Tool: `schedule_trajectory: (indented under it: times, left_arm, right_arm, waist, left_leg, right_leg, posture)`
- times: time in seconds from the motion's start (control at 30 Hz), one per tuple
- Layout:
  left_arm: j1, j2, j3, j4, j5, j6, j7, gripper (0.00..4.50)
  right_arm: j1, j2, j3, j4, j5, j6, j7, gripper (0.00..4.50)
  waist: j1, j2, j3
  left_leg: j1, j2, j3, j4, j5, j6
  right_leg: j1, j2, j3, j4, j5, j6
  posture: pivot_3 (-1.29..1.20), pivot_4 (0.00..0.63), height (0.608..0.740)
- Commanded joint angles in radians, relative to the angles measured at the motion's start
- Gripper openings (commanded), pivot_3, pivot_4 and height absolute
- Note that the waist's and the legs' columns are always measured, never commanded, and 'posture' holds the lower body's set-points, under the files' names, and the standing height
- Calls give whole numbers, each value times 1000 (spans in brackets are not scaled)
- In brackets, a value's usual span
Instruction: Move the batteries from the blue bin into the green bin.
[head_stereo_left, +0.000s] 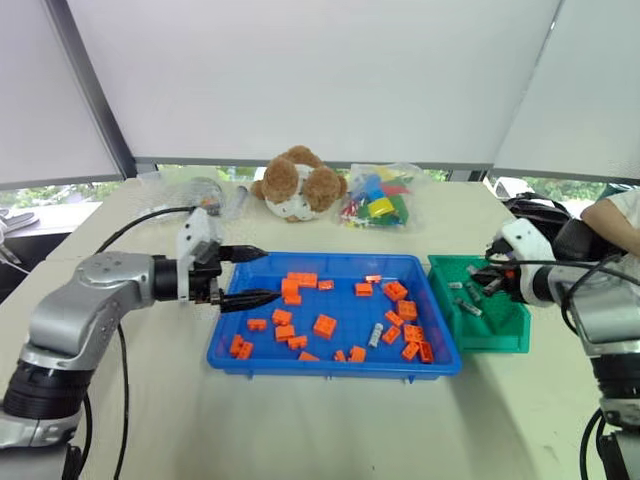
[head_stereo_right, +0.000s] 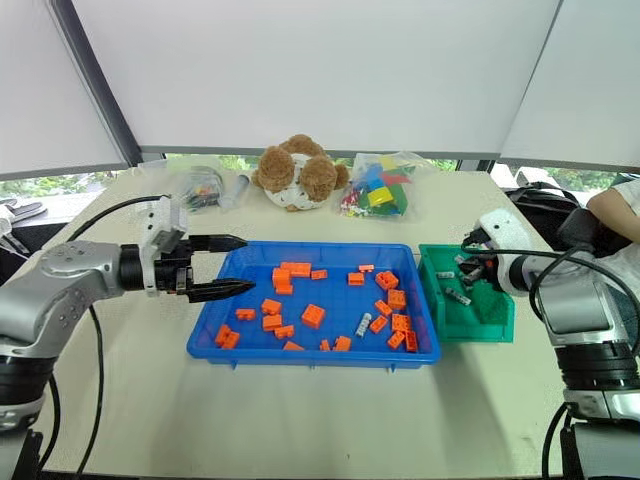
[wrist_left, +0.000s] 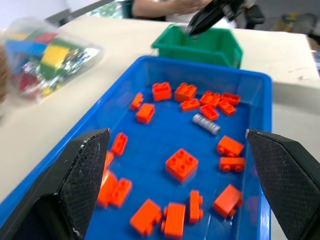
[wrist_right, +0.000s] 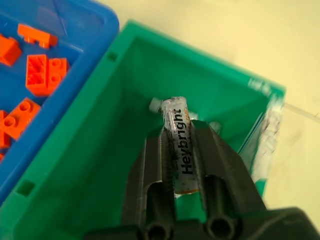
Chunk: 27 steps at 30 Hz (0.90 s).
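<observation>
My right claw (wrist_right: 182, 165) hangs over the green bin (head_stereo_left: 500, 325), a battery (wrist_right: 181, 145) lying lengthwise between its two fingers, its long axis running along them and its far end poking out past the tips. From the wrist camera I judge the fingers pinched on it, though whether the grip is firm or already loosening is hard to tell. Below it, the bin floor holds more batteries (head_stereo_left: 470, 300), partly screened by the claw and hard to count.

My left claw (head_stereo_left: 240, 276) stands wide open, empty, at the near-left rim of the blue bin (head_stereo_left: 330, 360), pointing across it. One more battery (wrist_left: 206, 123) lies among the orange bricks (head_stereo_left: 324, 326) toward the right end of the blue bin, its long axis slanted across the floor, just beside a cluster of bricks. It lies closer to the green bin side, so I judge my right arm the nearer for it.

The green bin sits touching the blue one's right end on the surface. A person's sleeve (head_stereo_left: 618, 212) is cut off at the far right edge. A plush bear (head_stereo_left: 298, 183) and a bag of blocks (head_stereo_left: 380, 200) sit well behind.
</observation>
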Motion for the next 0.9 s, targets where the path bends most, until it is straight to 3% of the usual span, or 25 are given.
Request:
schedule_trajectory:
  times: [0.03, 0.07, 0.17, 0.37, 0.57, 0.7, 0.9]
  left_arm:
    - [-19, 6, 10, -2, 8, -19, -7, 4500]
    - [-19, 7, 10, -2, 8, -19, -8, 4500]
    - [-20, 6, 11, 1, 11, -19, -11, 4500]
    - [-31, -2, 5, 11, 15, -17, -12, 4500]
    - [-39, -13, 1, 13, 19, -17, -13, 4500]
    - [-34, -10, 8, 0, 12, -12, -8, 4500]
    - [-19, -1, 23, -21, 8, -3, 3, 4500]
  right_arm:
    - [0, -23, -35, -32, 36, -14, -17, 2506]
    - [1, -31, -36, -37, 43, -16, -15, 3141]
    - [-8, -61, -32, -56, 66, -17, 2, 4480]
    - [-47, -114, 79, -191, 185, -145, 247, 4480]
    - [-101, -85, 300, -191, 156, -354, 435, 4480]
    - [-148, -61, 449, -78, 29, -582, 493, 4480]
    - [-239, 57, 554, 156, -42, -758, 569, 4480]
  waist:
    - [2, 0, 0]
    - [3, 0, 0]
    - [7, 0, 0]
    - [2, 0, 0]
    - [7, 0, 0]
    - [11, 0, 0]
    - [5, 0, 0]
  left_leg:
    - [0, 0, 0, 0, 0, 0]
    - [0, 0, 0, 0, 0, 0]
    - [0, 0, 0, 0, 0, 0]
    - [0, 0, 0, 0, 0, 0]
    - [0, 0, 0, 0, 0, 1]
    - [-1, 0, 0, 2, 0, 1]
    - [0, 0, 0, 2, 0, 0]
  right_leg:
    - [0, 0, 0, 0, 0, 0]
    - [0, 0, 0, 0, 0, 0]
    - [0, 0, 0, 0, 0, 0]
    - [0, 0, 0, 0, 0, 0]
    - [0, 0, 0, 0, 0, 0]
    - [1, 0, 0, 0, 0, 0]
    - [1, 0, 0, 0, 0, 0]
  posture:
    - [0, 150, 727]
    - [0, 150, 727]
    - [0, 150, 727]
    - [0, 150, 727]
    - [0, 150, 727]
    - [0, 150, 727]
    - [0, 150, 727]
